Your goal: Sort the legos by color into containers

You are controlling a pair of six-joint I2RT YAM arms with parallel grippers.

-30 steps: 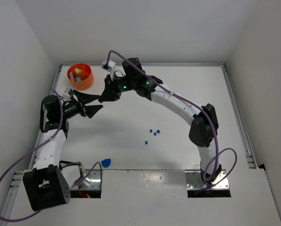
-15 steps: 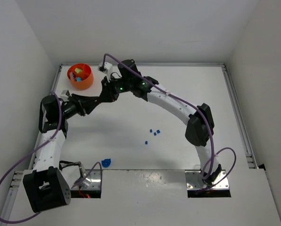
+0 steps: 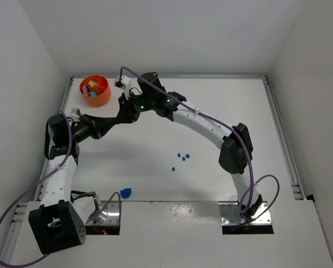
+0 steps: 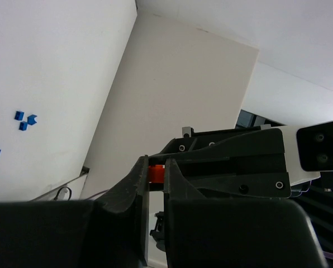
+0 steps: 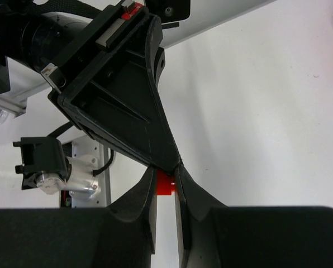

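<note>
Close to the arm bases, well apart from the jaws, one bigger blue lego (image 3: 125, 192) and four tiny blue bits (image 4: 31, 118) lie on the tabletop (image 3: 239, 100), not sorted yet. Up in the air the left jaws and right jaws meet, both narrow, both pinching one orange lego (image 4: 156, 173). Just past them sits one orange bowl (image 3: 97, 101) with some pieces inside, too small to count. Most looks done, I think; six remain.
</note>
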